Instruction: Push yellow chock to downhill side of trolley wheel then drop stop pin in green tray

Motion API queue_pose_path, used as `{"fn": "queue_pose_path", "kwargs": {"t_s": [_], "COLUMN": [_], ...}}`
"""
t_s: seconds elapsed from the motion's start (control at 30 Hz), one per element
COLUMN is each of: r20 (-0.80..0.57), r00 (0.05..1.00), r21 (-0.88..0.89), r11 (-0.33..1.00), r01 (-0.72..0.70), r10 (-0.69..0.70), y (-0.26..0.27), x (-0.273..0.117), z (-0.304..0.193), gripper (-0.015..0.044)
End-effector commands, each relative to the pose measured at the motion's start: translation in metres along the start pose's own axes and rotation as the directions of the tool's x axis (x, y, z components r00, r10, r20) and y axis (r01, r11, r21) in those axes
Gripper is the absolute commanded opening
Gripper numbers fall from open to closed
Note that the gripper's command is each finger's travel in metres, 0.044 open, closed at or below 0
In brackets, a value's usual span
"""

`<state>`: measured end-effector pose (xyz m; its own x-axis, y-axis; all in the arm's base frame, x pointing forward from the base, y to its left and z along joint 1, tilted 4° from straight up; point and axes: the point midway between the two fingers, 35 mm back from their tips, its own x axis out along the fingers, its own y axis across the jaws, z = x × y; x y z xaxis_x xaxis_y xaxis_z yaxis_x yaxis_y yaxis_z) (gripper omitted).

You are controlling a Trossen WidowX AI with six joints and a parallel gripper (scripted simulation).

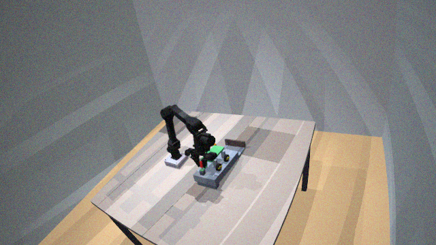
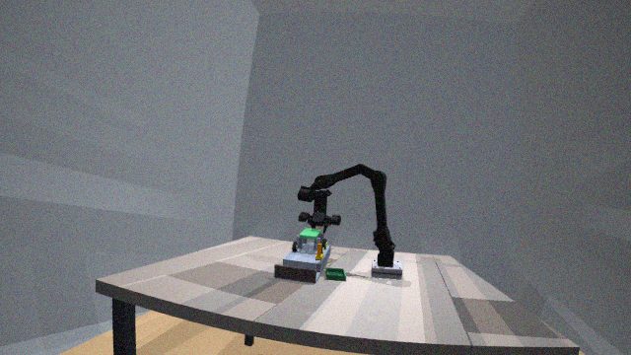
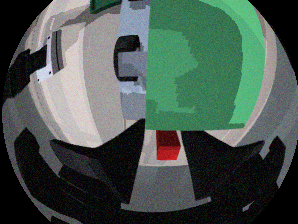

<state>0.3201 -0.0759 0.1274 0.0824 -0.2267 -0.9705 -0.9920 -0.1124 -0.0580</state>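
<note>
The trolley with a green top (image 1: 216,150) (image 2: 311,233) (image 3: 200,75) stands on the blue-grey ramp (image 1: 205,180) (image 2: 298,263) (image 3: 134,105). The red-headed stop pin (image 1: 201,164) (image 3: 168,151) stands upright at its uphill end. My gripper (image 1: 201,165) (image 2: 319,229) (image 3: 163,123) is low there, partly open, with one finger on each side of the red head; gaps show between head and fingers. The yellow chock (image 2: 318,251) with orange handle stands on the ramp, downhill of a wheel on the arm's side; contact cannot be made out. The green tray (image 2: 335,274) (image 3: 106,4) lies beside the ramp.
A dark end board (image 1: 235,143) (image 2: 296,273) stands across the ramp's low end. The arm's pale base (image 1: 174,161) (image 2: 386,269) (image 3: 45,60) is on the table to one side of the ramp. The trolley's green top is close beside the fingers.
</note>
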Motion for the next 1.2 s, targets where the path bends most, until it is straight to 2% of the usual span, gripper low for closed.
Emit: {"fn": "queue_pose_path", "kwargs": {"t_s": [0.0,0.07,0.37,1.17], "r20": [0.0,0.0,0.0,-0.002], "r00": [1.0,1.0,1.0,1.0], "r21": [0.0,0.0,0.0,-0.003], "r11": [1.0,1.0,1.0,1.0], "r01": [0.0,0.0,0.0,0.0], "r10": [0.0,0.0,0.0,0.0], "y": [0.0,0.0,0.0,0.001], "x": [-0.001,-0.001,-0.001,-0.018], "z": [0.0,0.0,0.0,-0.002], "gripper": [0.0111,0.0059,0.0,0.0]}}
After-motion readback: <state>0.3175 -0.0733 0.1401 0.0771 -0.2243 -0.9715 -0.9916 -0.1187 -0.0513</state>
